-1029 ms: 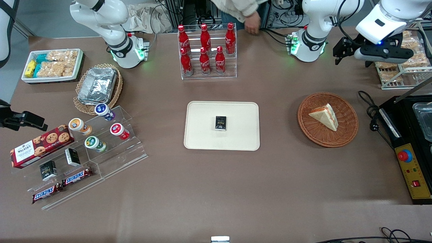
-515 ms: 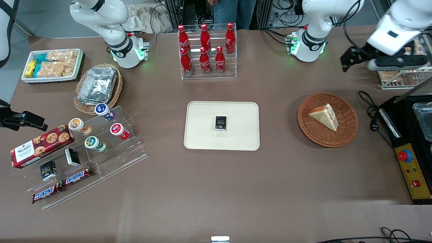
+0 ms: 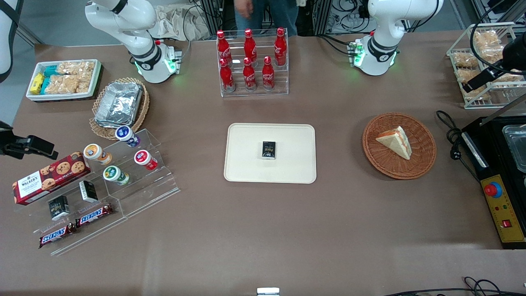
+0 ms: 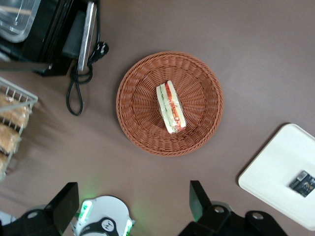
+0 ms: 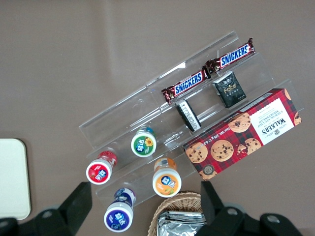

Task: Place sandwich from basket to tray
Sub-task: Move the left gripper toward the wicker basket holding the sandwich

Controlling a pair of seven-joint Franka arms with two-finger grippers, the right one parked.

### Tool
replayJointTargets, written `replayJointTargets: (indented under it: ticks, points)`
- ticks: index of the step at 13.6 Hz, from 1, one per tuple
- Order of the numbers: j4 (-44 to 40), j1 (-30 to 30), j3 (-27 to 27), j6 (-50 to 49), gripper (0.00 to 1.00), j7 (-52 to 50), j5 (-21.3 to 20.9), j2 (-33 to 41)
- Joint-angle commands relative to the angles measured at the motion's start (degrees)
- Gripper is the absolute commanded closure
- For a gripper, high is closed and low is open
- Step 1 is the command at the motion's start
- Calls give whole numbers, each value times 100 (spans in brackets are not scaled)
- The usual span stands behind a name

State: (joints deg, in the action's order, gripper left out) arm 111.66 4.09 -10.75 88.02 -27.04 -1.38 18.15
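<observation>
Sandwich: lying in basket, untouched. Tray: holds one small dark packet. Gripper: spread, empty, has moved sideways and now hangs high above the basket; approach begun, descent and grasp outstanding.

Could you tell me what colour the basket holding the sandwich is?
The basket is reddish-brown woven wicker, clearest in the left wrist view.
</observation>
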Motion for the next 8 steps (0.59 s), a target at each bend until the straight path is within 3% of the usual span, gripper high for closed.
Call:
replayJointTargets:
  ticks: [1, 8]
  points:
    - [241, 48, 108, 13, 0, -704, -81, 57]
    - [733, 83, 328, 443, 0, -1698, -90, 40]
